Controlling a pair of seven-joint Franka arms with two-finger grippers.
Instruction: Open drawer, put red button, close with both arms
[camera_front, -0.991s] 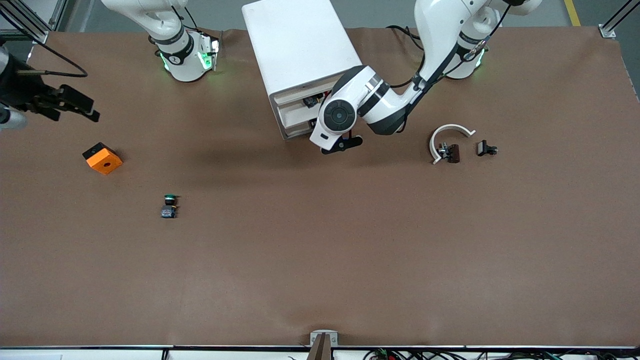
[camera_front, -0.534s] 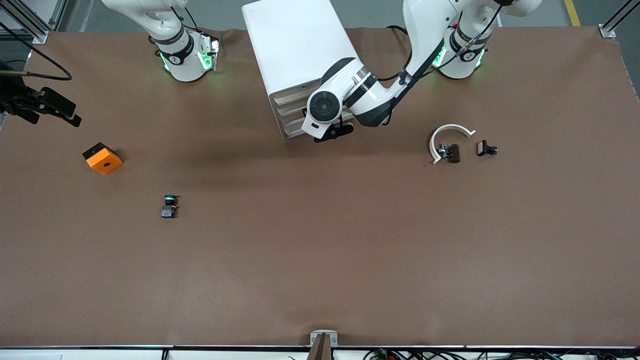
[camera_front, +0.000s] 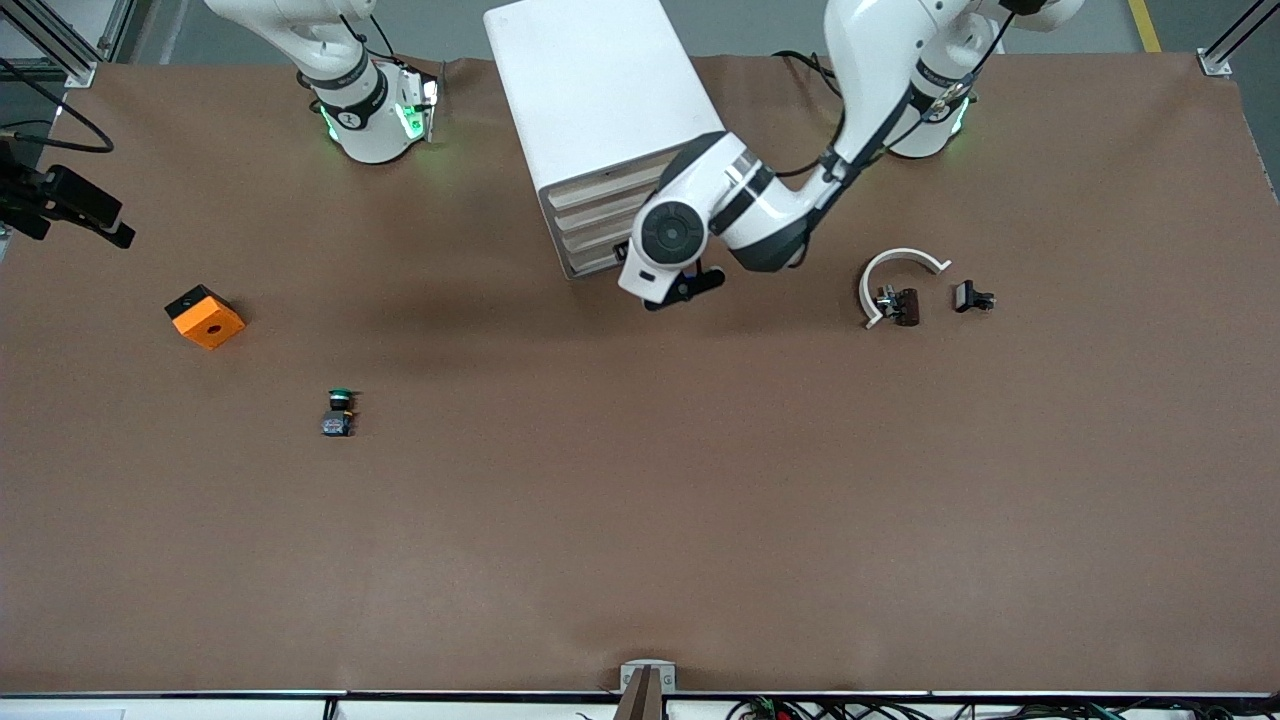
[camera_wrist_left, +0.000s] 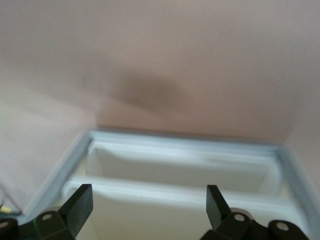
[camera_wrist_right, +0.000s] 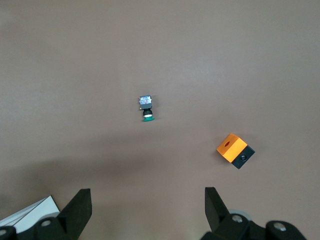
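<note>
The red button is not in view. The white drawer cabinet (camera_front: 600, 110) stands between the arm bases, and its drawer fronts (camera_front: 590, 225) sit flush. My left gripper (camera_front: 690, 287) hangs just in front of those drawer fronts, open and empty. In the left wrist view my left gripper (camera_wrist_left: 147, 205) has its fingers spread wide before the white drawer ledges (camera_wrist_left: 175, 192). My right gripper (camera_front: 118, 228) is open and empty over the table edge at the right arm's end. In the right wrist view my right gripper (camera_wrist_right: 147, 207) holds nothing.
A green-capped button (camera_front: 340, 410) and an orange box (camera_front: 205, 316) lie on the brown table toward the right arm's end, both also in the right wrist view (camera_wrist_right: 146, 107) (camera_wrist_right: 235, 150). A white curved piece (camera_front: 895, 270) and two small black parts (camera_front: 900, 303) (camera_front: 972, 296) lie toward the left arm's end.
The drawer that stood slightly open is now shut. My left gripper pushed in against the cabinet, then drew back from it. My right gripper moved farther toward the table's end.
</note>
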